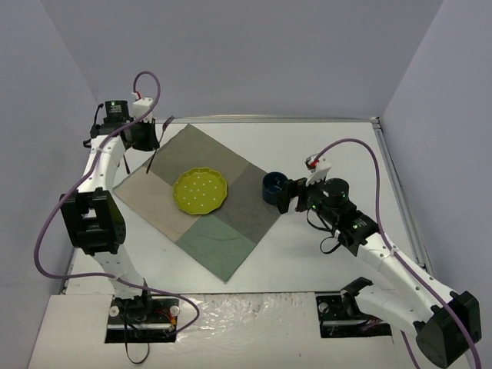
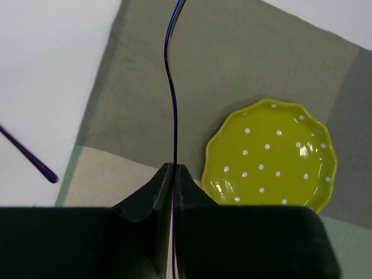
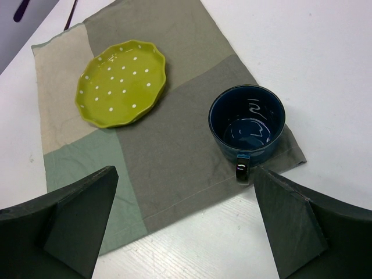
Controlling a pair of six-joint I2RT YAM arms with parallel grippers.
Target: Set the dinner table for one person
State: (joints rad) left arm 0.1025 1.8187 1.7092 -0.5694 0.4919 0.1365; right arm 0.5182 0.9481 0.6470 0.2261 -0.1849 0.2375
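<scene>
One empty blue mug (image 3: 247, 125) near one bare yellow plate (image 3: 121, 82), on cloth (image 3: 168, 151)

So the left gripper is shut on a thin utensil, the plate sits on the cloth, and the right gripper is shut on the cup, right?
No: the right gripper is open, its fingers wide apart, not closed on the cup; the right wrist view shows it. The rest holds: left gripper shut on the utensil, plate on the cloth.

Blue cup (image 3: 247, 122) and yellow plate (image 3: 121, 82) on cloth (image 3: 174, 151)
</scene>
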